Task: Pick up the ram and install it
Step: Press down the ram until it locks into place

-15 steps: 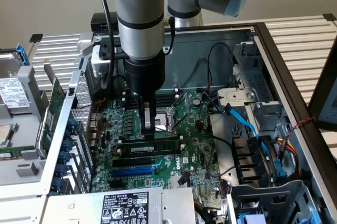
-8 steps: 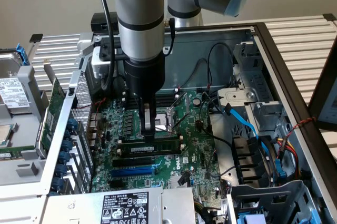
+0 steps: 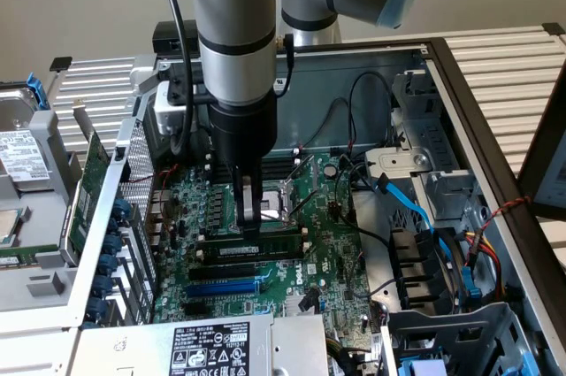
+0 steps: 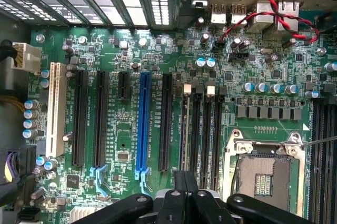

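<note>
Nearest in the exterior view sits a grey metal power-supply box with a white sticker (image 3: 208, 347). Just beyond it the green motherboard (image 3: 336, 243) carries a long blue expansion slot (image 3: 221, 288) and long black slots. Farther in, the ram (image 3: 256, 249), a long narrow green circuit-board stick with a white label strip, stands on edge along one of the black memory slots, on the exterior view's near side of the open silver processor socket (image 4: 266, 174). The black two-finger gripper (image 3: 248, 217) comes straight down onto the stick's upper edge, its jaws drawn fully together; whether they pinch the stick or merely press on it is unclear. This looks like the seating step. Judging by this, what remains calls for even downward pressure until the stick locks.
</note>
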Robot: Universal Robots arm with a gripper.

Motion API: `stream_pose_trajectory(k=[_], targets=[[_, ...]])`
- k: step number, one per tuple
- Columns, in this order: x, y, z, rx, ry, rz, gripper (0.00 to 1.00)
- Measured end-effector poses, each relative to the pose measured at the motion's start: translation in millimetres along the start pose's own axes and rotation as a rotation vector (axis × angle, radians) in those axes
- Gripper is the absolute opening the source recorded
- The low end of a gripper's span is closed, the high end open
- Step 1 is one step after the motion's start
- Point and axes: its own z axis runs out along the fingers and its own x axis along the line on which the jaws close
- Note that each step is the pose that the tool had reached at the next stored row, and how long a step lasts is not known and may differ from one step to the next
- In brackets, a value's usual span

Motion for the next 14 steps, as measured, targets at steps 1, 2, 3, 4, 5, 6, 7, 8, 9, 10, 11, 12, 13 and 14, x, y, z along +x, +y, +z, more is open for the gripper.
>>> stream_pose_trajectory(k=[1,2,3,4,5,6,7,8,9,10,11,12,13,14], targets=[[-0.1,0.0,0.5,0.0001,-0.0001,0.000,0.11],[-0.4,0.0,1.0,0.0000,0.0000,0.000,0.11],[-0.8,0.0,1.3,0.0000,0.0000,0.000,0.11],[-1.1,0.0,1.7,0.0000,0.0000,0.000,0.11],[-1.2,0.0,2.1,0.0000,0.0000,0.000,0.11],[-1.2,0.0,2.5,0.0001,-0.0001,0.000,0.11],[-1.2,0.0,2.9,0.0000,0.0000,0.000,0.11],[-1.2,0.0,3.3,0.0000,0.0000,0.000,0.11],[-1.2,0.0,3.6,-0.0001,0.0002,0.000,0.11],[-1.2,0.0,3.8,-0.0002,0.0003,0.000,0.11],[-1.2,0.0,3.8,-0.0002,0.0004,0.000,0.11],[-1.3,0.0,3.9,-0.0002,0.0002,0.000,0.11],[-1.3,0.0,4.0,-0.0001,0.0001,0.000,0.11],[-1.3,0.0,4.1,0.0000,0.0000,0.000,0.11]])
